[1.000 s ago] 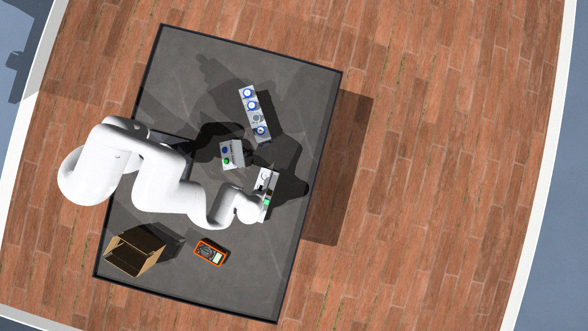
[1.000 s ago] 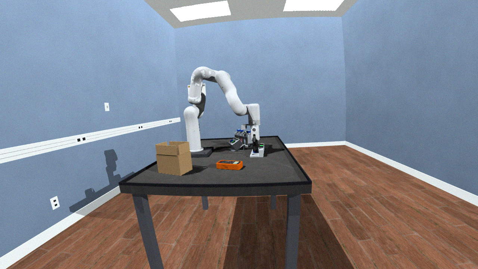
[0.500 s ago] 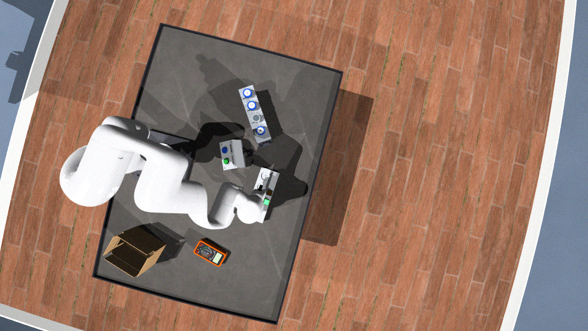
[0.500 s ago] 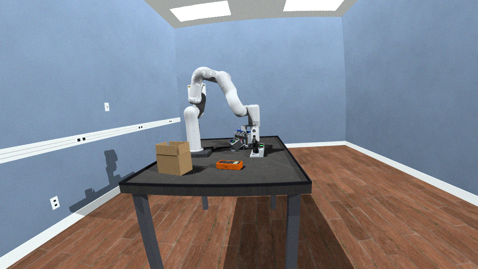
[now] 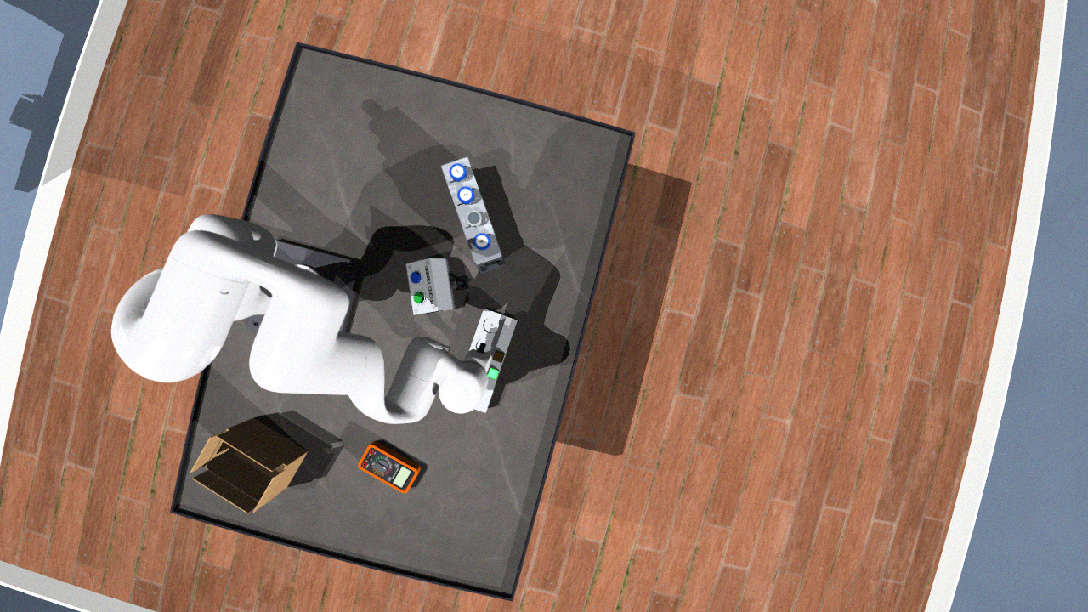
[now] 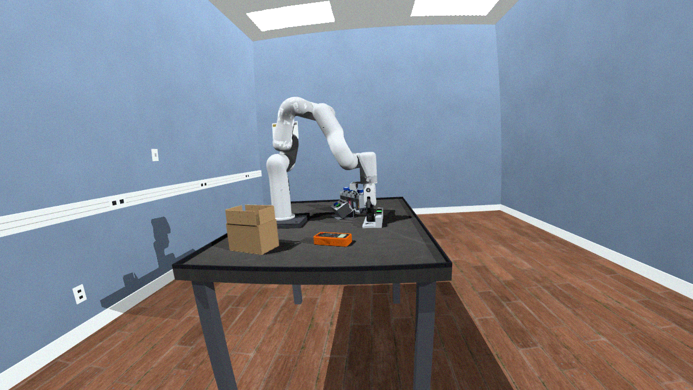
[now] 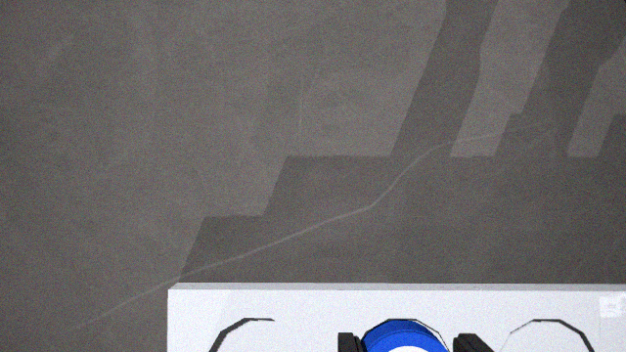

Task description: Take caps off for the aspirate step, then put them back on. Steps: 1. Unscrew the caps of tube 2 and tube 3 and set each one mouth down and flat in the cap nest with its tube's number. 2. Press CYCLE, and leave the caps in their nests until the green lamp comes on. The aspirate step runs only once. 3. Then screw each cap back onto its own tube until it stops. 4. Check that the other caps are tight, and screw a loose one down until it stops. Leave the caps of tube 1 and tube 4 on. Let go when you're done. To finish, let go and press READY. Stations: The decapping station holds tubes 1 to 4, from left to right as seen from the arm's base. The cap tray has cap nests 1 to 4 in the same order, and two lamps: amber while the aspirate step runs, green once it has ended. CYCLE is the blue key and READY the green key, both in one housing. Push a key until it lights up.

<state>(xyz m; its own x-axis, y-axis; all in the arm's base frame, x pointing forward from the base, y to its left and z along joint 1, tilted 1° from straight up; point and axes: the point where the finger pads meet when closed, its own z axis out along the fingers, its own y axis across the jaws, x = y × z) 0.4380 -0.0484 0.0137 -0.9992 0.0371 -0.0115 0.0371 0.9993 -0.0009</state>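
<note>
In the wrist view my gripper (image 7: 408,343) is down at the white cap tray (image 7: 396,318), its two dark fingers shut on either side of the blue cap of tube 3 (image 7: 405,336), which sits in its nest. The nests on both sides of it are empty. From above, my wrist covers part of the cap tray (image 5: 495,341), and the tray's green lamp (image 5: 493,372) is lit. The decapping station (image 5: 471,211) has blue caps on tube 1 (image 5: 456,172), tube 2 (image 5: 465,195) and tube 4 (image 5: 480,241); tube 3 (image 5: 473,218) stands open.
The key housing (image 5: 429,285) with the blue CYCLE key (image 5: 416,277) and green READY key (image 5: 417,298) sits between the arm's base and the station. A cardboard box (image 5: 246,464) and an orange multimeter (image 5: 388,466) lie near the table's front edge.
</note>
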